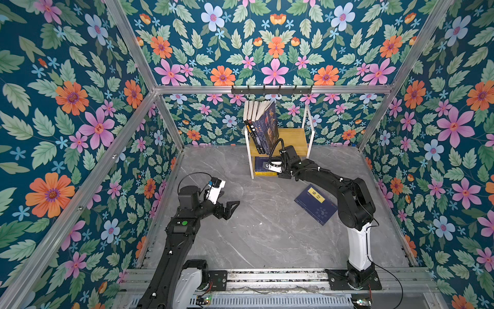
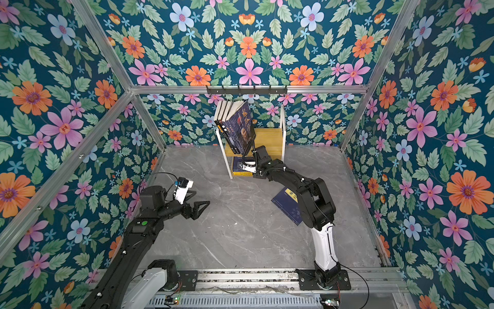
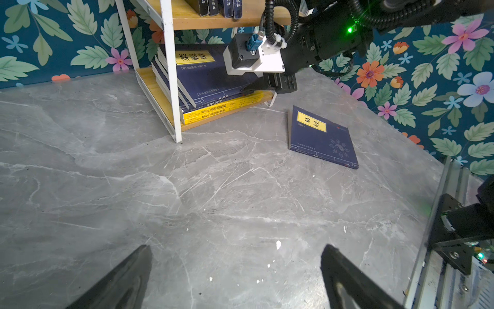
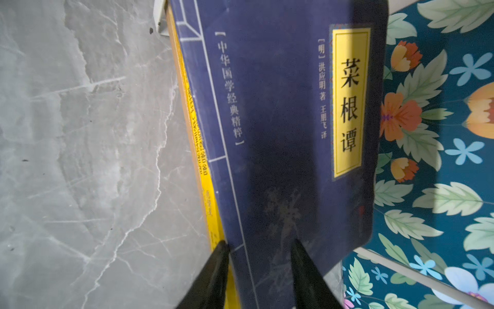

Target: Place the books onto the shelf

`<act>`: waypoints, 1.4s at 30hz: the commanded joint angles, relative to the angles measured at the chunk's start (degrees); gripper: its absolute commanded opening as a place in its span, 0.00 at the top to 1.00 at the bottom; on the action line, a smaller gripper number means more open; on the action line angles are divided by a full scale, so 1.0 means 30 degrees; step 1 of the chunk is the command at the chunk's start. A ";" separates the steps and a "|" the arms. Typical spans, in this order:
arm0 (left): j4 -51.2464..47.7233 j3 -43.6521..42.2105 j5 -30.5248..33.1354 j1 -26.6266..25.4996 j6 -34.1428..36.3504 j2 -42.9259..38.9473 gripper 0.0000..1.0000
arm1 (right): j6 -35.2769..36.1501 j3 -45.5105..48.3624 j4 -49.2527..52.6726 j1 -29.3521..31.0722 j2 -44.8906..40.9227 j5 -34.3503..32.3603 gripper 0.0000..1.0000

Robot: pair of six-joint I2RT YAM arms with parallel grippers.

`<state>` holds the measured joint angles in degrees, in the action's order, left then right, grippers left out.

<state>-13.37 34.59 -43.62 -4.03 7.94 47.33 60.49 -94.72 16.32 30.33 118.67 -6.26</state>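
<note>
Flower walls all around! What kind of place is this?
Probably a robot practice booth, not a real room: flowered wallpaper on a metal frame, a left arm and right arm mounted on a rail, plus a little shelf holding books.

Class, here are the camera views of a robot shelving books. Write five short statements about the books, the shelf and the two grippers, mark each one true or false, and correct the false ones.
1. One navy book lies flat on the table, outside the shelf. True.
2. The left gripper holds a yellow book. False: it is open and empty above bare table.
3. The leaning books stand on the shelf's upper board. True.
4. The shelf's lower board is bare. False: a flat stack lies there, a navy cover on top and yellow ones beneath.
5. The right gripper is at that flat stack. True.
</note>
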 commanded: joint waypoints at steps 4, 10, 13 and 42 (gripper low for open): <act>0.0472 -0.0049 -0.0203 0.0055 -0.0182 -0.0015 0.00 | -0.1089 -0.0172 0.0344 0.0366 -0.0456 0.1617 0.54; 0.0400 -0.0038 -0.0361 0.0063 -0.0226 -0.0045 0.00 | -0.1415 -0.0655 -0.0667 0.1267 0.0322 0.1266 0.49; 0.0669 -0.0293 -0.0161 0.0026 -0.0172 -0.0100 0.00 | -0.1619 -0.1313 -0.1114 0.1512 0.1088 0.0706 0.49; 0.0901 -0.0481 -0.0357 0.0231 -0.0323 0.0014 0.00 | -0.7348 0.2895 -0.0360 0.1663 -0.3762 0.1297 0.45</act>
<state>-12.10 33.52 -44.31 -3.38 7.68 47.55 47.57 -89.65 13.82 35.44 110.96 -3.18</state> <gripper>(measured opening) 0.998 0.537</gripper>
